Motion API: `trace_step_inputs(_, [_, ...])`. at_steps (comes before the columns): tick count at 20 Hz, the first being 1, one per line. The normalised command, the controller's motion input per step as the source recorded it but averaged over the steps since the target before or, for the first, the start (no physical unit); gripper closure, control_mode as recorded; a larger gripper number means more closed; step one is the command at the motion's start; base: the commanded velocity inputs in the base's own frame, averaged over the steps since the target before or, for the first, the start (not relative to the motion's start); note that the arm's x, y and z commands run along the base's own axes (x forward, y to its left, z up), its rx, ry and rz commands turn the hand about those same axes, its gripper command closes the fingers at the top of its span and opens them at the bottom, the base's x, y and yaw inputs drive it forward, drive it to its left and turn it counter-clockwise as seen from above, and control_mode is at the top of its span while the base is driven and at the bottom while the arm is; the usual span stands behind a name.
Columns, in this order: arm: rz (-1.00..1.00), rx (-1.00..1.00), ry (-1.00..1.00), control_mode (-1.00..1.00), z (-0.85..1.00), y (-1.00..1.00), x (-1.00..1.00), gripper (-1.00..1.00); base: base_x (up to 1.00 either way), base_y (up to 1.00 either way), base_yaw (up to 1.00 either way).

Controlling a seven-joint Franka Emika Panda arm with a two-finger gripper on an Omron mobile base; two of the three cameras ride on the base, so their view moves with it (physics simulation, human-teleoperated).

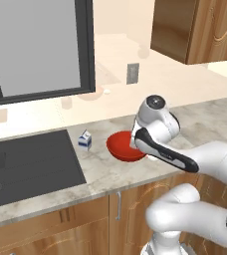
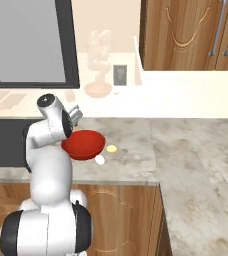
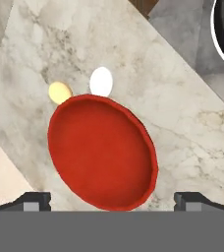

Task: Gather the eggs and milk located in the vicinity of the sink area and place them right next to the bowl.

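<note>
Pincer (image 3: 112, 199) – spread, empty, over the bowl (image 3: 101, 152). Two eggs – white (image 3: 101, 81), yellowish (image 3: 59, 92) – beside its rim. Milk (image 1: 85, 140) on table (image 1: 100, 172), between sink (image 1: 28, 167) and bowl.

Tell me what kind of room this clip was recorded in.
A rendered home kitchen, most likely. A marble-look counter over wooden cabinet fronts holds a dark sunken sink, and a red bowl, two eggs and a milk carton sit out on it.
</note>
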Motion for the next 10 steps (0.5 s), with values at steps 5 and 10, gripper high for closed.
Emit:
trace_step_inputs(5, [0.00,-0.15,0.22,-1.00,0.47,0.30,0.11,-1.00,0.00,0.00,0.00])
trace_step_inputs(10, [0.00,-0.01,0.12,-1.00,0.38,0.06,0.18,-1.00,0.00,0.00,0.00])
